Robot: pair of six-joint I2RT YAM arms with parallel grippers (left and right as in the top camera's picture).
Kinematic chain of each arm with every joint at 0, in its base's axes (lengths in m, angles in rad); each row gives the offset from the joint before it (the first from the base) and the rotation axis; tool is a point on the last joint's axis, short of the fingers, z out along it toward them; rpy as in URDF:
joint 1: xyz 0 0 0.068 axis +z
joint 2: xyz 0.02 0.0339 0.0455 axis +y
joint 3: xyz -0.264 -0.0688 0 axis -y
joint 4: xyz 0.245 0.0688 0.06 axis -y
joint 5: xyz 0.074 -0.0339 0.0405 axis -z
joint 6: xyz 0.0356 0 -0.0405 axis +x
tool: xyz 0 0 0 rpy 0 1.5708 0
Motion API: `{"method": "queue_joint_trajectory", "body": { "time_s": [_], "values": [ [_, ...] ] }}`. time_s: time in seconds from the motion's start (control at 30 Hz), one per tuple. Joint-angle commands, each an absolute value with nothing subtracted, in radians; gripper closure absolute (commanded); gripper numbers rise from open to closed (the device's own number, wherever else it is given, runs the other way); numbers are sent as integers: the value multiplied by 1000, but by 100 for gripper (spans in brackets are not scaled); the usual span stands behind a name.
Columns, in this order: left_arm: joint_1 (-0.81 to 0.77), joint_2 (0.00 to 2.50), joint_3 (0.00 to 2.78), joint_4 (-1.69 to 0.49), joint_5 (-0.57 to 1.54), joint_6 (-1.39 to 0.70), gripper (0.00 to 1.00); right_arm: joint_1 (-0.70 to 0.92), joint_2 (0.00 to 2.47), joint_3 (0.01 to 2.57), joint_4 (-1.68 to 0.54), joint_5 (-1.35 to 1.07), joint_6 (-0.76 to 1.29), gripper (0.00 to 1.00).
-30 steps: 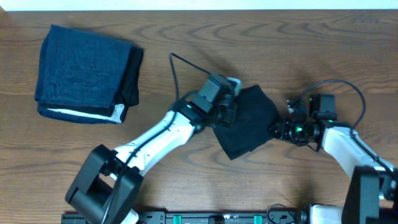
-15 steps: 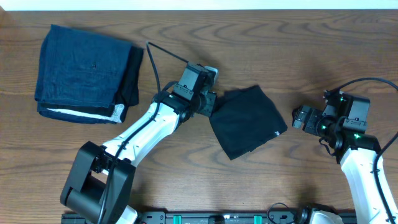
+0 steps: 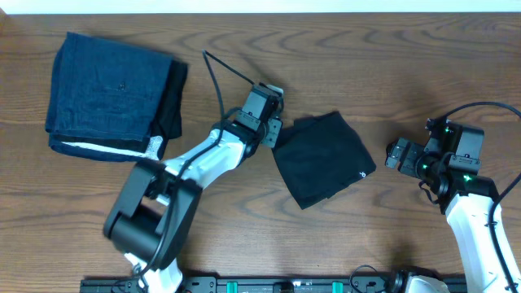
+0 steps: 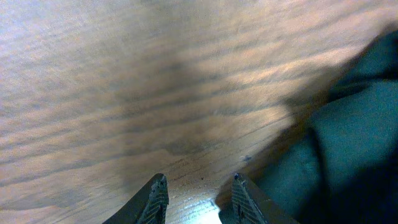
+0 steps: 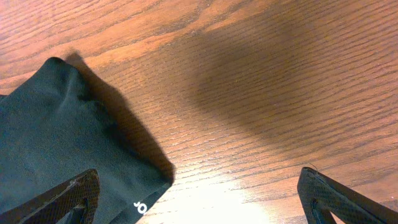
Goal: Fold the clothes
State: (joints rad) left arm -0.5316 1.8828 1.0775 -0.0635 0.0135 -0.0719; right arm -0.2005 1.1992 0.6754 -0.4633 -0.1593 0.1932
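Left fingers point(image 4: 158, 194), part open and empty, sit just at 10 o'clock of the folded black shirt point(image 3: 324, 159) and might snag it, while the right fingers point(image 5: 78, 193) are wide open.

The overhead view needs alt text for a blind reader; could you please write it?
A folded black shirt lies centred between two open grippers: the left gripper at its edge, the right gripper clear of it. A folded dark-blue garment lies far left.

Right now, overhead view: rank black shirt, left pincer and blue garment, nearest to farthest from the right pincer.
1. black shirt, in the middle.
2. left pincer, at the shirt's far edge.
3. blue garment, far corner beyond that.
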Motion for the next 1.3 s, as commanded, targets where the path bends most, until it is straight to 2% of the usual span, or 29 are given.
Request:
{"method": "queue_joint_trajectory", "body": {
  "time_s": [0.0,0.2,0.4,0.53,0.87,1.1,1.27],
  "values": [
    [-542,1944,1085,-59,-9,-92,64,-208,1192,691,-464,-149,186,1],
    [-564,1969,1085,-141,123,-190,64,-208,1192,691,-464,-149,186,1],
    [-601,1947,1085,-315,287,-345,64,-208,1192,691,-464,-149,186,1],
    [-627,1946,1085,-427,381,-364,64,-208,1192,691,-464,-149,186,1],
    [-616,1824,1085,-655,373,-283,64,-208,1191,691,-464,-149,186,1],
    [-616,1584,1087,-657,122,-249,63,-208,1192,691,-464,-149,186,1],
    [-616,1473,1087,-533,111,-119,59,-208,1192,691,-464,-149,186,1]
  ]
}}
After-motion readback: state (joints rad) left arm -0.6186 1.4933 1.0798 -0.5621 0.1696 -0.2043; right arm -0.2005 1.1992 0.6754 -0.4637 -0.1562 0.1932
